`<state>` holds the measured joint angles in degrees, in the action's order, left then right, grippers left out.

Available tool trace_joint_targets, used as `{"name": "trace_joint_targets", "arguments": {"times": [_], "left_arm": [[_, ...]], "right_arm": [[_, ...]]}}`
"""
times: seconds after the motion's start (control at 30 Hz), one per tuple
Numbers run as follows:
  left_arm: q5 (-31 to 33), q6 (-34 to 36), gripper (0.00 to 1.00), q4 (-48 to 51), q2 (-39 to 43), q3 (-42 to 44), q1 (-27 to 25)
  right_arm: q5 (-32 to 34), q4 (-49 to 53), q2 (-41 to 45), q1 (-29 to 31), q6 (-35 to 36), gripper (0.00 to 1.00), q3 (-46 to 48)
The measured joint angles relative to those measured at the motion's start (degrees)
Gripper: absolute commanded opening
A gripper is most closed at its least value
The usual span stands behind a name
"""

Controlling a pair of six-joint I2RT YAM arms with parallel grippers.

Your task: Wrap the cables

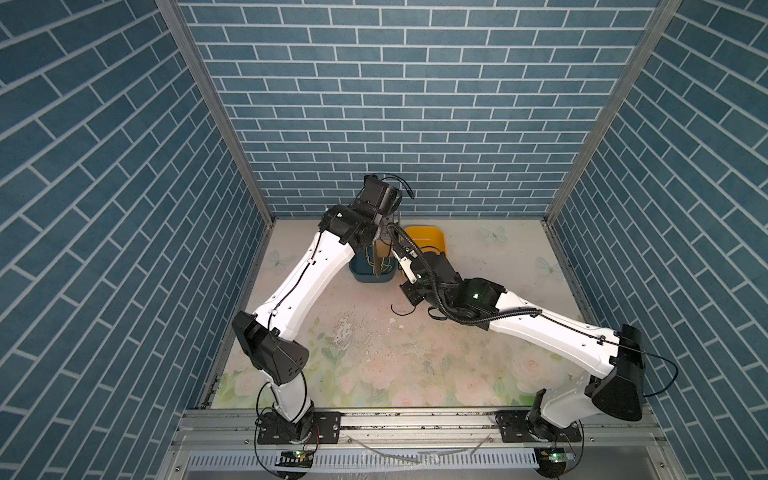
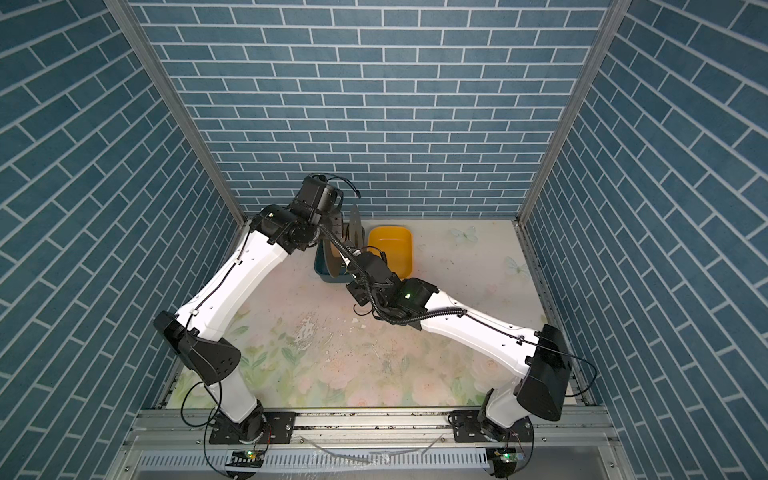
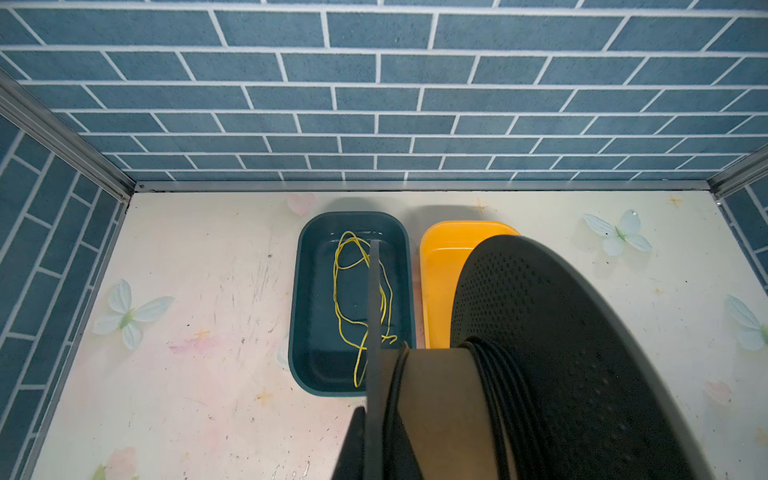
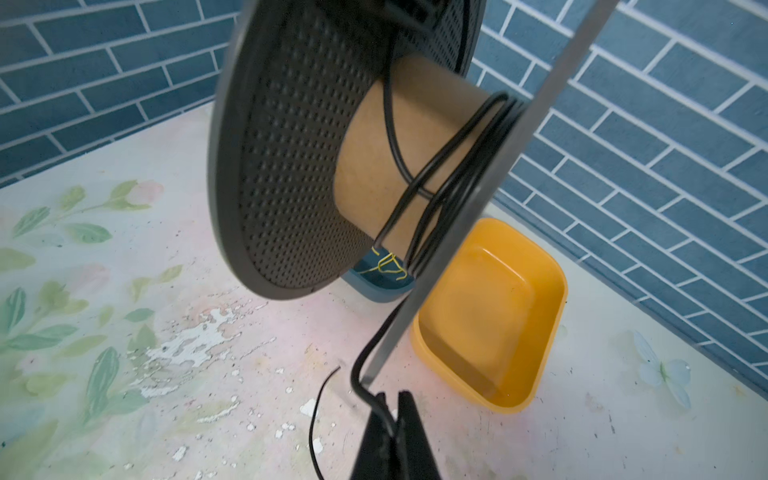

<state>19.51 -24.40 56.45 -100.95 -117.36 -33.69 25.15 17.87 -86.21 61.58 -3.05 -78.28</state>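
The cable (image 4: 453, 166) is a thin glossy black cord, wound in several turns round the cardboard core of a spool (image 4: 291, 158) with black perforated flanges. The spool (image 3: 561, 332) hangs upright over the trays at the back, and my left gripper (image 3: 374, 436) is shut on the thin edge of one flange. More turns of the cable (image 3: 498, 395) lie against the other flange. My right gripper (image 4: 395, 411) is shut on the cable just below the spool. A loose tail (image 4: 320, 415) curls down to the table (image 1: 401, 312). In both top views the right gripper (image 1: 397, 251) (image 2: 347, 259) sits beside the spool (image 1: 379, 257).
A dark blue tray (image 3: 307, 291) at the back holds a thin yellow wire (image 3: 357, 291). A yellow tray (image 4: 490, 316) stands right next to it (image 1: 428, 237). Blue brick walls close in the floral table on three sides.
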Motion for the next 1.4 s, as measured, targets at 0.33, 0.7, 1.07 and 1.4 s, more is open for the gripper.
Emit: {"name": "trace_joint_targets", "arguments": {"times": [0.33, 0.7, 1.07, 1.4], "left_arm": [[-1.0, 2.0, 0.00, 3.8, -1.9, -2.7, -1.1], [-3.9, 3.1, 0.00, 5.6, -1.9, -2.7, -1.0], [-4.7, 3.5, 0.00, 5.9, -1.9, -1.8, -1.0], [-6.3, 3.7, 0.00, 5.8, -0.8, 0.9, -1.1]], "right_arm": [[-1.0, -21.0, 2.4, 0.1, 4.6, 0.00, 14.2], [-3.4, -33.2, 4.6, 0.0, 7.2, 0.11, 21.9], [-4.0, -36.8, 5.0, 0.0, 9.2, 0.12, 23.9], [-5.9, -37.0, 6.8, -0.2, 9.8, 0.07, 24.4]]}}
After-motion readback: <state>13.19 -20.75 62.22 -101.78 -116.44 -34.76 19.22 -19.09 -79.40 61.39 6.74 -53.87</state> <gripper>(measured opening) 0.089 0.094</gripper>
